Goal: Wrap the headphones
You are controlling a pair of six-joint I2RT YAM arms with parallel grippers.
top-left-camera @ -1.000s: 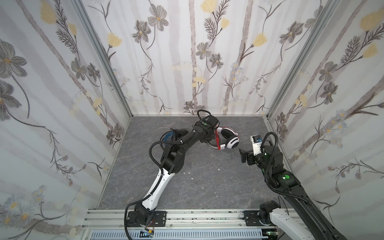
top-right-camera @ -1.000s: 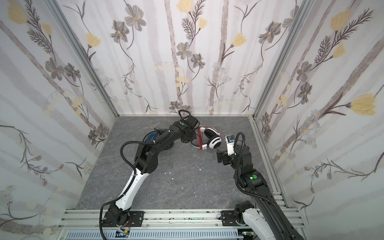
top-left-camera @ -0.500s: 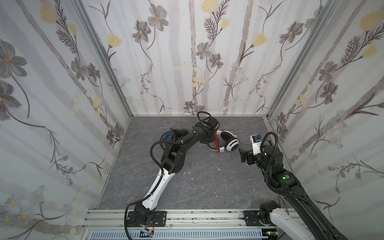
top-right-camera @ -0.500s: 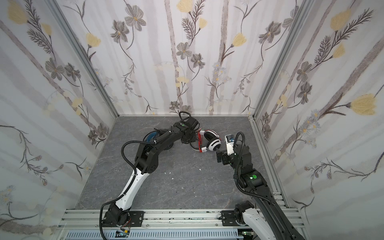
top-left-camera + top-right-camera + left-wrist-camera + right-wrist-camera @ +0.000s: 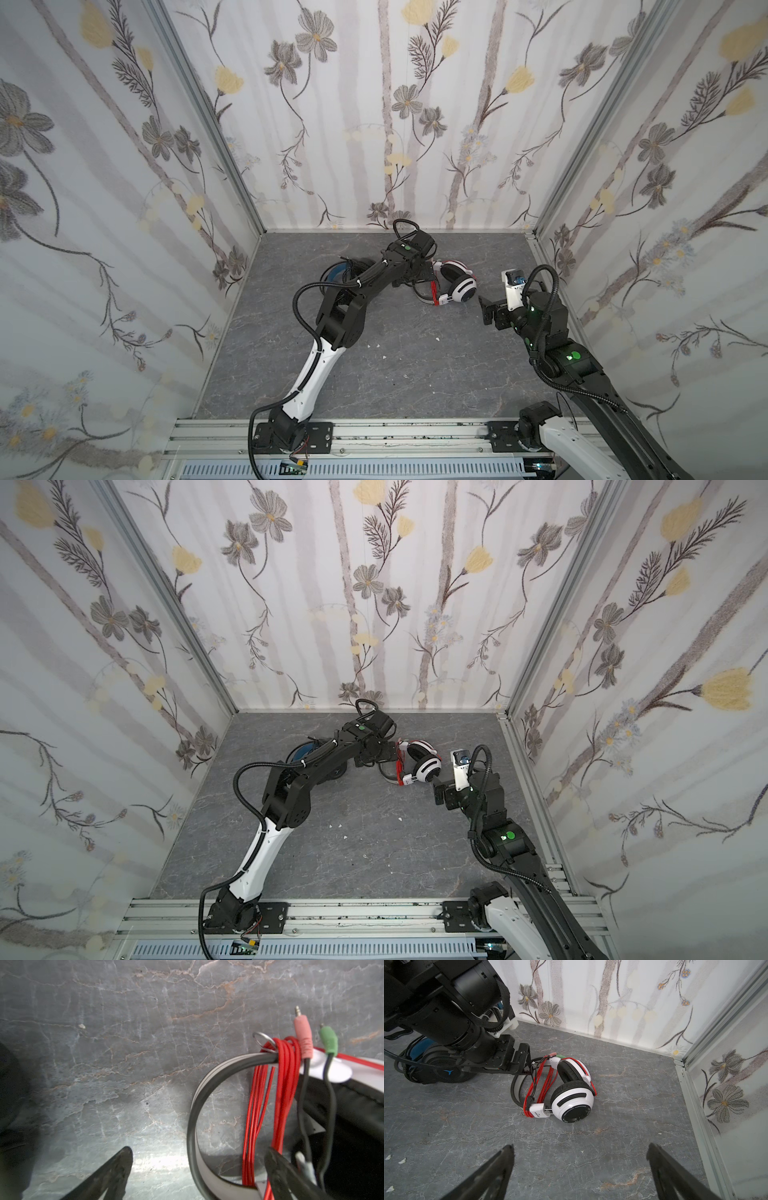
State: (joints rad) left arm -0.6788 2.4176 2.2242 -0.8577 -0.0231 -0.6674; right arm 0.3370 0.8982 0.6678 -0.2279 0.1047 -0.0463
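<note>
The white headphones, with black earpads, lie on the grey floor near the back. Their red cable is wound in several loops round the headband, with a pink plug and a green plug sticking out. My left gripper is open, its jaws standing either side of the headband and cable bundle. The black headphones, blue inside, lie behind the left arm. My right gripper is open over bare floor, short of the white headset.
Flowered walls close in the back and both sides. A metal corner post stands to the right of the white headset. Small white crumbs lie mid-floor. An aluminium rail runs along the front edge.
My left gripper has gone from shut to wide open beside the white headset's cable. The right arm has not moved.
</note>
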